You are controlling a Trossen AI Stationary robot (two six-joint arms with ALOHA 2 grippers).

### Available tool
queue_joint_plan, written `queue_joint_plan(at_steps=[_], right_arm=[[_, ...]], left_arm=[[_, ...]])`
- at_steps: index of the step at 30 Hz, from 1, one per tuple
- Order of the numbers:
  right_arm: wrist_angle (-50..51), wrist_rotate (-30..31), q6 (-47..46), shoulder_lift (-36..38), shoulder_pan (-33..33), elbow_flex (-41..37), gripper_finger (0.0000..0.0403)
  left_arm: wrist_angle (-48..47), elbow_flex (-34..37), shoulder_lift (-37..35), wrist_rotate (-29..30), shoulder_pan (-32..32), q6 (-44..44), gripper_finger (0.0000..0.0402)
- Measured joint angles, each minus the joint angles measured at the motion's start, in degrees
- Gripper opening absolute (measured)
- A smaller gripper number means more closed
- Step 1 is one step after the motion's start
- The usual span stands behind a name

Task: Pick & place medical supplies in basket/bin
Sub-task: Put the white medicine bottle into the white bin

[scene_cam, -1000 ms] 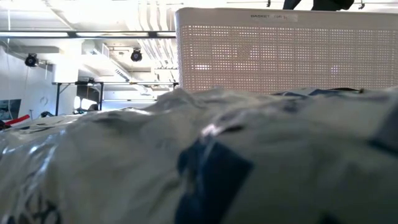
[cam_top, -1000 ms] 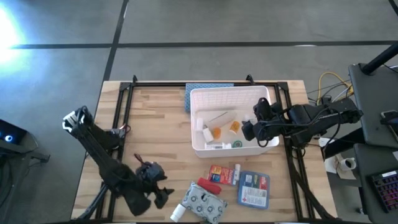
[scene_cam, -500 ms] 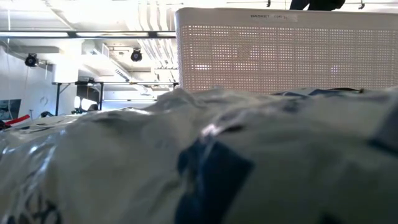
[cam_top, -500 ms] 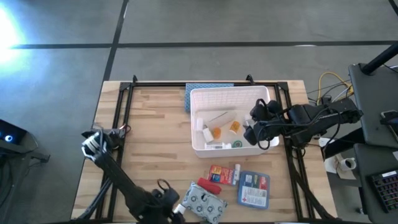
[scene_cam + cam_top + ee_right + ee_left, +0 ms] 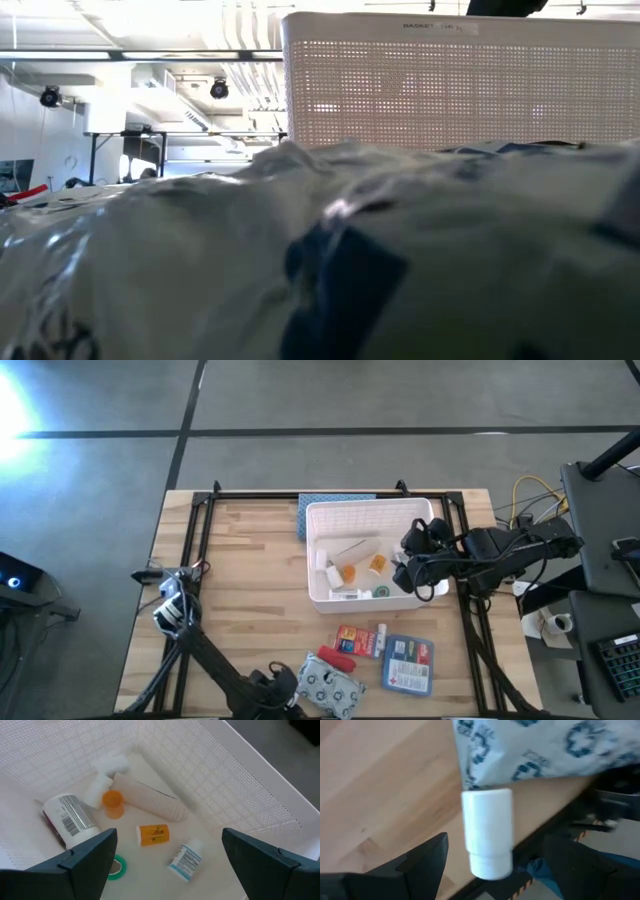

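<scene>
I could read no text. The basket (image 5: 450, 80) bore small illegible rim lettering, a bottle (image 5: 70, 820) a barcode, the pouch (image 5: 545, 745) only blue symbols.

From table height, a crinkled clear-wrapped pouch (image 5: 330, 260) sits so close to the lens that it is one big blur, and it hides nearly everything behind it, including the lower part of the white bin (image 5: 460, 85). The dark shape above the bin's rim there is cut off by the frame's top. From overhead, the left gripper (image 5: 275, 690) is half lost at the picture's bottom edge, and the print on the blue-white flat box (image 5: 406, 663) is too small to read. In the left wrist view, the white bottle (image 5: 487, 832) is smeared, its label side unseen. Bottle labels inside the bin are unreadable.
</scene>
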State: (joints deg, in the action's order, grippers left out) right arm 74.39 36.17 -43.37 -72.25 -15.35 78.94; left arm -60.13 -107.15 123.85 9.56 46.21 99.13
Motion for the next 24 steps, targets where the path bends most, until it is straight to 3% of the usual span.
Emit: queue_joint_plan(at_steps=[12, 21, 24], right_arm=[[0.0, 0.0, 0.1, 0.0, 0.0, 0.0, 0.0352], [-0.2, 1.5, -1.1, 0.0, 0.0, 0.0, 0.0352], [-0.7, 3.5, -0.9, 0.2, -0.8, 0.2, 0.0352]], left_arm=[[7.8, 9.1, 0.0, -3.4, -1.0, -0.6, 0.0294], [3.7, 9.7, -0.7, -4.3, -1.7, -5.7, 0.0172], [0.1, 9.7, -2.4, -3.8, -2.2, -5.9, 0.0155]])
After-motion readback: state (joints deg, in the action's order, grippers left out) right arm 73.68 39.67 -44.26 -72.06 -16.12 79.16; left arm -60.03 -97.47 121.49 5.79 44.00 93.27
